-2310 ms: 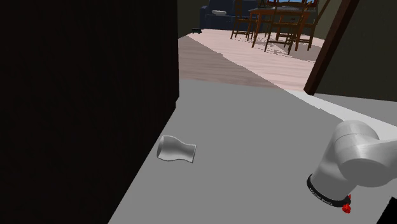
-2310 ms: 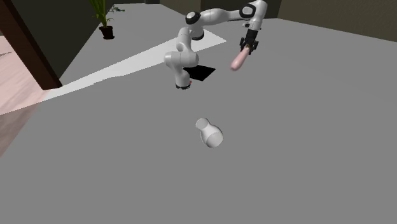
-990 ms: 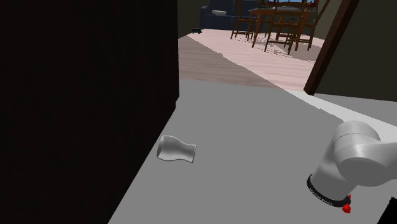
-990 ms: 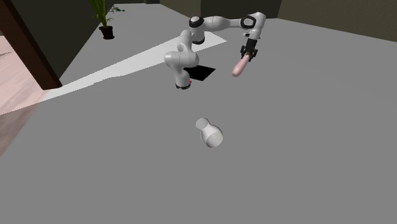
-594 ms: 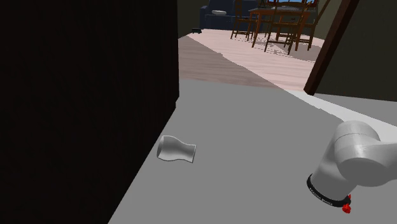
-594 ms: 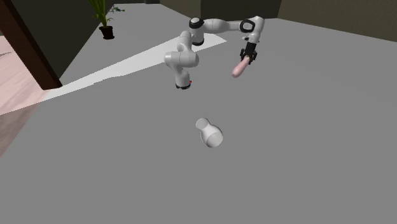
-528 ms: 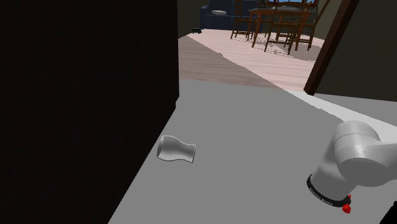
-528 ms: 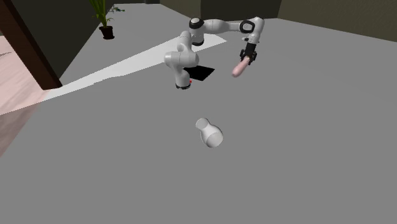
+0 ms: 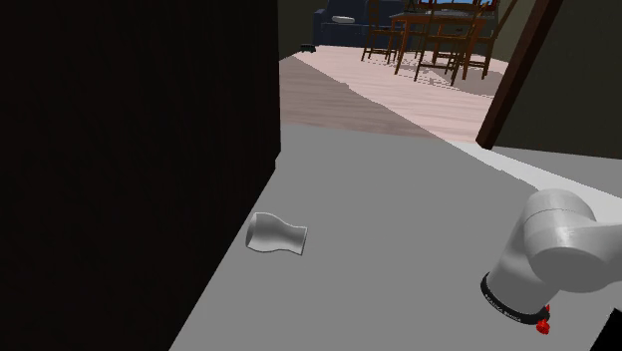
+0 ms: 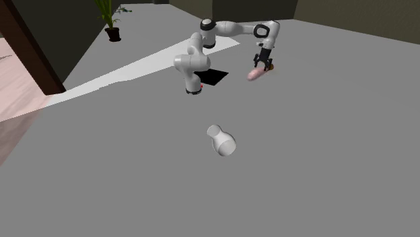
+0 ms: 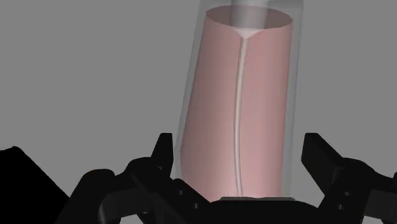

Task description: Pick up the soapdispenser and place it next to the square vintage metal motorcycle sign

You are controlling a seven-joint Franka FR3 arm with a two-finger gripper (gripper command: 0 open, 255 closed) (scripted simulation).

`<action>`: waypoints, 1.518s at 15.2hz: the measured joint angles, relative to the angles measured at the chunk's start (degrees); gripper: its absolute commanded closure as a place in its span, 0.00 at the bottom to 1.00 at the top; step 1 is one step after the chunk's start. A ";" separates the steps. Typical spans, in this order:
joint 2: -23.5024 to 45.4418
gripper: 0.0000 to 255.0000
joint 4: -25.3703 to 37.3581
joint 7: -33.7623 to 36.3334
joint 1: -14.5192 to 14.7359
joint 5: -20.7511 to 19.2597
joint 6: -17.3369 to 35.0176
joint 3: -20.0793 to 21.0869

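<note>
In the shoulder view a dark wall (image 9: pixel 130 170) takes up the left side. Just beside its foot a white vase (image 9: pixel 276 234) lies on its side on the grey floor (image 9: pixel 399 219). Far back stand wooden chairs (image 9: pixel 439 40) on a pale wood floor, and the arm's white lower joint (image 9: pixel 558 244) sits at the lower right.

In the second exterior view a potted plant (image 10: pixel 108 20) stands at the upper left. Further right the arm (image 10: pixel 195 57) rises from its base, with a black square (image 10: pixel 215 77) on the floor just beside it. The vase (image 10: pixel 221 141) lies nearer the camera, well apart from the arm. The arm reaches toward that view's right and bends down, so the gripper (image 10: pixel 262 67) points at the floor. The soap dispenser (image 10: pixel 256 73), pink, lies tilted right under the gripper, low at the floor; whether it touches the floor cannot be told.

The wrist view looks along the soap dispenser (image 11: pixel 242 102): a clear shell around a pink fill, with a thin pale tube down the middle. Its body sits between the fingers (image 11: pixel 164 151) of the gripper (image 11: pixel 238 153). They stand apart on either side of it, with a narrow gap seeming to show between each finger and the clear wall, so they do not clasp it
</note>
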 measured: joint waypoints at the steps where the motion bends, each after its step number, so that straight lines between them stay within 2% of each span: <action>1: 2.86 0.00 -1.31 -2.66 -1.09 1.21 -1.03 -0.13; 3: 9.54 0.00 -4.28 -9.45 -4.87 4.00 -3.92 0.57; 5: 16.01 0.00 -5.34 -16.19 -11.74 6.72 -8.30 3.70; 6: 18.74 0.00 -5.73 -19.69 -16.05 7.96 -10.94 6.13; 7: 20.21 0.00 -5.63 -21.63 -18.79 8.56 -12.66 7.43; 8: 20.86 0.00 -6.05 -22.73 -19.72 9.00 -13.29 8.04; 10: 21.07 0.00 -7.03 -23.70 -19.83 9.78 -13.23 8.77; 16: 20.72 0.00 -9.92 -24.27 -17.42 11.34 -11.45 8.77; 21: 20.67 0.00 -10.05 -24.32 -17.26 11.42 -11.47 8.62; 22: 20.63 1.00 -9.97 -24.25 -17.31 11.44 -11.50 8.65; 23: 20.60 1.00 -9.95 -24.23 -17.37 11.46 -11.50 8.67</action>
